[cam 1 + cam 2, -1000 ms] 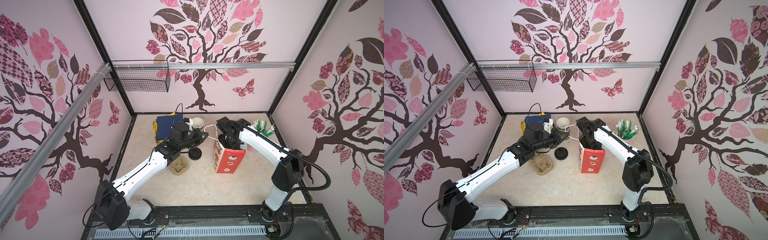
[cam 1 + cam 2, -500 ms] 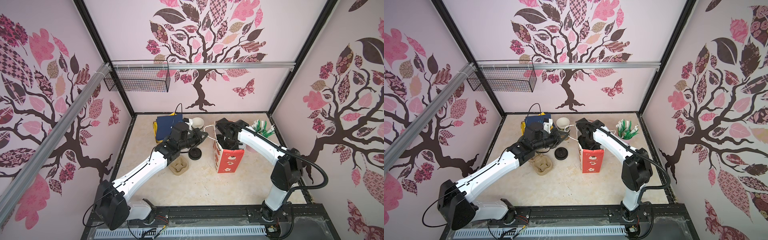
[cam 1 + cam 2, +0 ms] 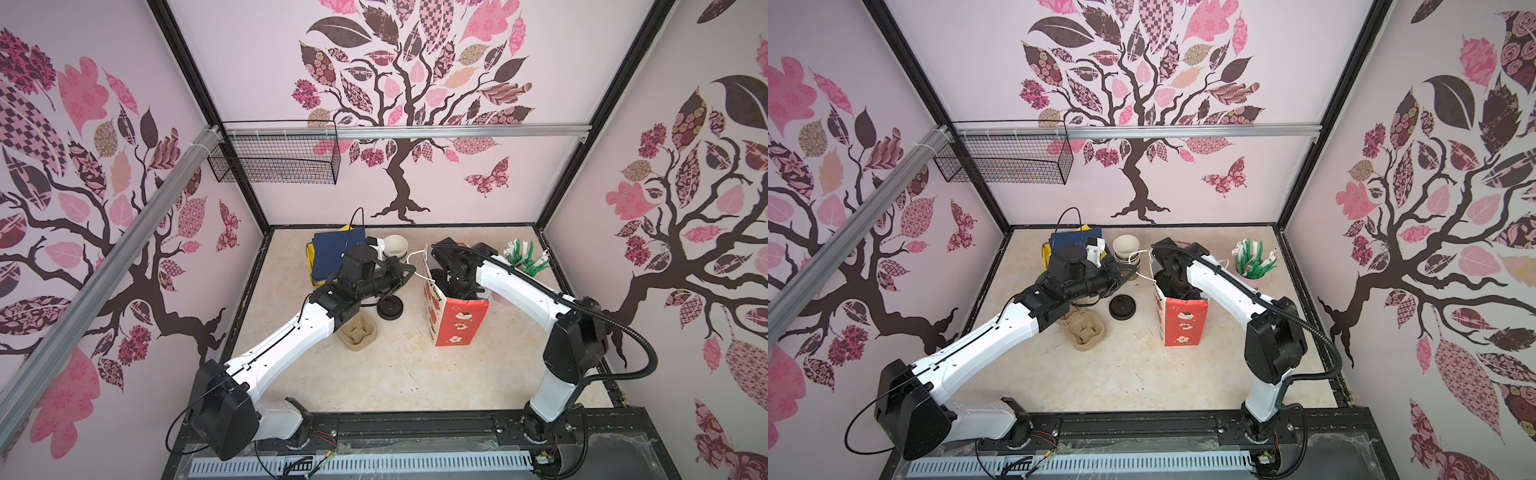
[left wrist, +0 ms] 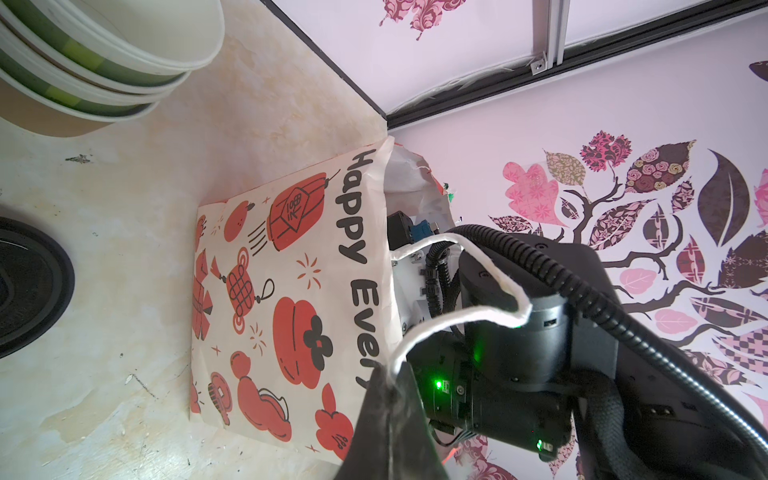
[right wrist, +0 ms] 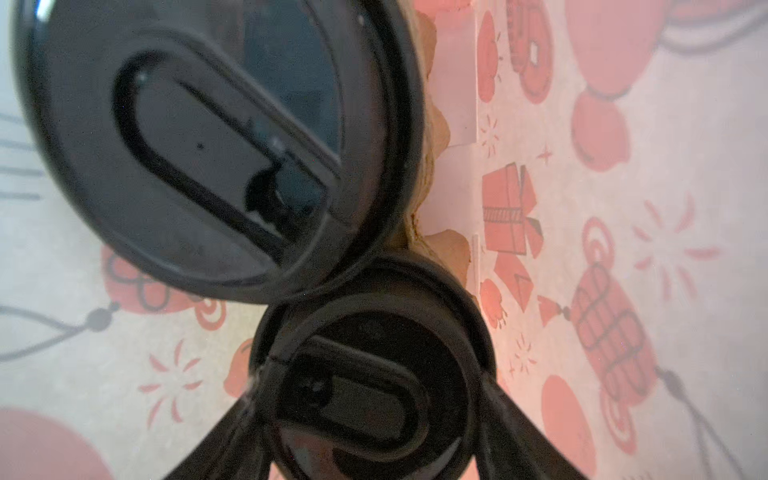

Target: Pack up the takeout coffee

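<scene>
Pink tree-patterned walls box in a pale marble tabletop (image 3: 374, 382). Toward 3 o'clock from its centre stands a red-and-white paper bag (image 3: 457, 320). At the bag's 10 o'clock the left gripper (image 4: 388, 386) is pinched tight on the white string handle (image 4: 478, 249). The right gripper (image 5: 372, 386) is down inside the bag, its fingers pressed to either side of one lidded cup (image 5: 353, 403). The other cup (image 5: 216, 145) sits touching it. A loose lid (image 3: 388, 309) lies at the bag's 9 o'clock.
</scene>
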`<state>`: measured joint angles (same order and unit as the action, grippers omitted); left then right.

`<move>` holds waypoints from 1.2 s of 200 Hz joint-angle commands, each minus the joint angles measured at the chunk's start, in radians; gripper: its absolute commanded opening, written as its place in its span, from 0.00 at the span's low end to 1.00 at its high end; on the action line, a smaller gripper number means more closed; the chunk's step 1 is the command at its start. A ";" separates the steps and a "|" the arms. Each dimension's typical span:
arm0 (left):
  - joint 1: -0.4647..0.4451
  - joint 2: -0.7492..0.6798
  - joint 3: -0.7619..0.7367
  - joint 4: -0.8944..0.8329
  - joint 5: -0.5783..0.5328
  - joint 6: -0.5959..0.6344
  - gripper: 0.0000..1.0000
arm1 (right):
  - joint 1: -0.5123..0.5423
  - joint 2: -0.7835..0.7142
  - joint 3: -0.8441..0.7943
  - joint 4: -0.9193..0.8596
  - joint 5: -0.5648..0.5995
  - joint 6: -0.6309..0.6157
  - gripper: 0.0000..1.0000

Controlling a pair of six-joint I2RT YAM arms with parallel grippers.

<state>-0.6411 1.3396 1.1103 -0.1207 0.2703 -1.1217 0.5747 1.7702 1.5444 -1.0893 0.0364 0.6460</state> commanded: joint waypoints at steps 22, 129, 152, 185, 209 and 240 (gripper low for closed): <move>0.004 -0.005 -0.030 0.006 0.007 0.007 0.00 | -0.010 0.114 -0.105 -0.008 0.060 -0.008 0.56; 0.008 -0.007 -0.026 0.003 0.007 0.013 0.00 | -0.021 0.028 0.123 -0.141 0.120 -0.005 0.55; 0.008 -0.007 -0.025 0.001 0.009 0.013 0.00 | -0.027 0.028 0.117 -0.118 0.117 -0.006 0.54; 0.009 -0.003 -0.022 -0.005 0.010 0.016 0.00 | -0.028 0.022 0.121 -0.079 0.108 -0.006 0.54; 0.009 -0.001 -0.017 -0.009 0.011 0.020 0.00 | -0.027 0.008 0.140 -0.081 0.098 -0.008 0.54; 0.009 0.003 -0.010 -0.010 0.013 0.023 0.00 | -0.028 -0.006 0.173 -0.121 0.101 -0.012 0.54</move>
<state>-0.6392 1.3396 1.1103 -0.1249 0.2741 -1.1191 0.5529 1.7962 1.6524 -1.1614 0.1192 0.6163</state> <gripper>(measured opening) 0.047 0.697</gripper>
